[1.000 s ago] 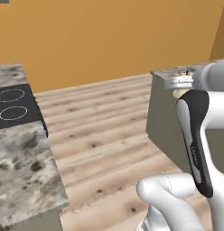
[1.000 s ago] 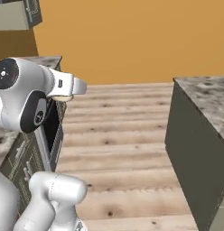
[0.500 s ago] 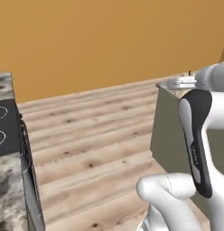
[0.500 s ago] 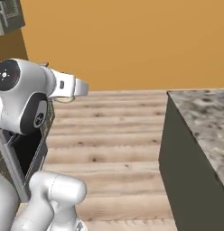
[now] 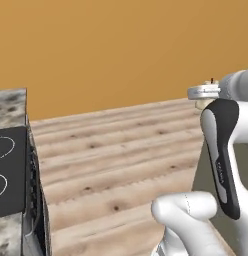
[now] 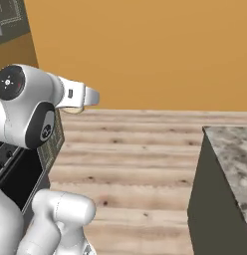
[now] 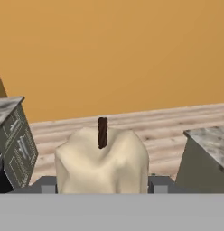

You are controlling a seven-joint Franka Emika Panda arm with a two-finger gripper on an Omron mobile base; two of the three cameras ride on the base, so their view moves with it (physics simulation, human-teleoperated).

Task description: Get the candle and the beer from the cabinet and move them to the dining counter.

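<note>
The candle (image 7: 101,162) is cream-white and lumpy with a dark wick, and it sits close in the hand view between the two grey fingertips (image 7: 160,184). My gripper (image 7: 101,186) is shut on the candle. In the left base view the gripper (image 5: 203,94) is held high at the right, with a bit of the candle (image 5: 201,104) below it. The right base view has the gripper (image 6: 87,97) at the upper left. The dining counter (image 6: 231,152) with its marble top stands at the right and also shows as the dining counter (image 7: 207,134) in the hand view. The beer is out of view.
A stove with a black cooktop (image 5: 7,170) and marble counter (image 5: 11,99) stands at the left; its oven front (image 6: 26,172) is behind my arm. A grey-green panelled unit (image 6: 8,20) hangs at the top left. Wooden floor (image 6: 135,149) runs to an orange wall (image 5: 121,45).
The whole picture has shifted, so the base has driven forward: the stove slid left in the left view and the island slid right in the right view. The candle stays in the grip.
</note>
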